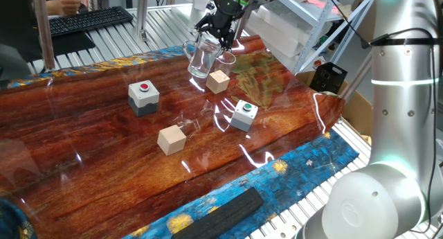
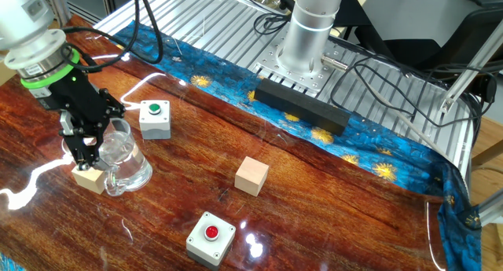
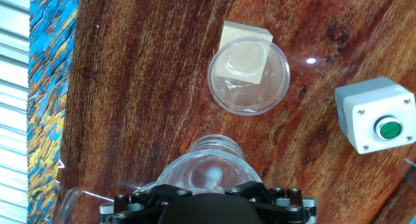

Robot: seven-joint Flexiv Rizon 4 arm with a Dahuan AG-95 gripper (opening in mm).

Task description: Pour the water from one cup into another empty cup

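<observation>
Gripping the handled glass mug (image 2: 126, 159), seemingly, the hand (image 2: 85, 145) tilts over glossy wood

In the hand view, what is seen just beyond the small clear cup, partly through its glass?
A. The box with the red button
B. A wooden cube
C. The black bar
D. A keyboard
B. In the hand view the small clear cup stands in front of a pale wooden cube, whose lower part shows through the glass; the box with the green button lies apart at the right.

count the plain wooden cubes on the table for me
2. One wooden cube sits by the glass mug under the fingers; the other wooden cube lies out in the open, nearer the starry cloth edge.
</observation>
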